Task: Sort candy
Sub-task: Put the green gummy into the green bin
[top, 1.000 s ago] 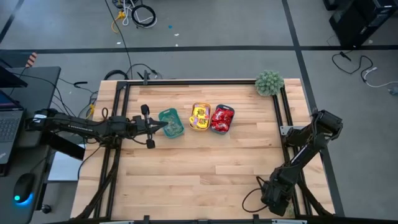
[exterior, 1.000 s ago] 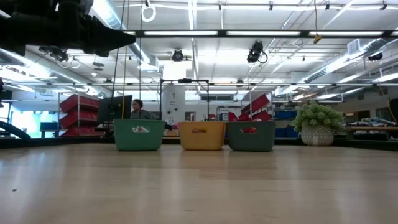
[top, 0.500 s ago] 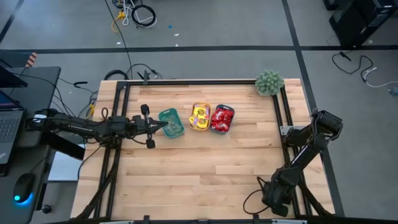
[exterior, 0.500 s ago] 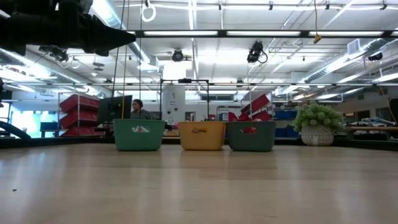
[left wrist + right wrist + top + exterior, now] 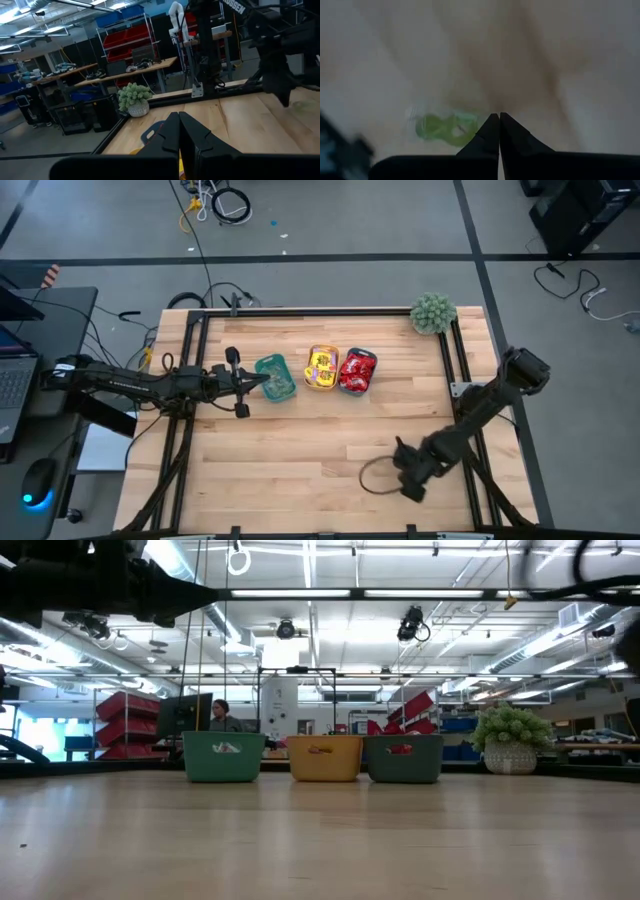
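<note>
Left gripper (image 5: 268,384) and right gripper (image 5: 398,448) both closed, left empty, right holding the green candy

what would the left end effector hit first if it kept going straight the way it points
Likely nothing on the table top: the shut left end effector points level over the teal tray, tips well above its rim.

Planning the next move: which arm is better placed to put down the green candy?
Right. The right gripper, shut, holds the green candy; the left gripper is far off at the teal tray.
</note>
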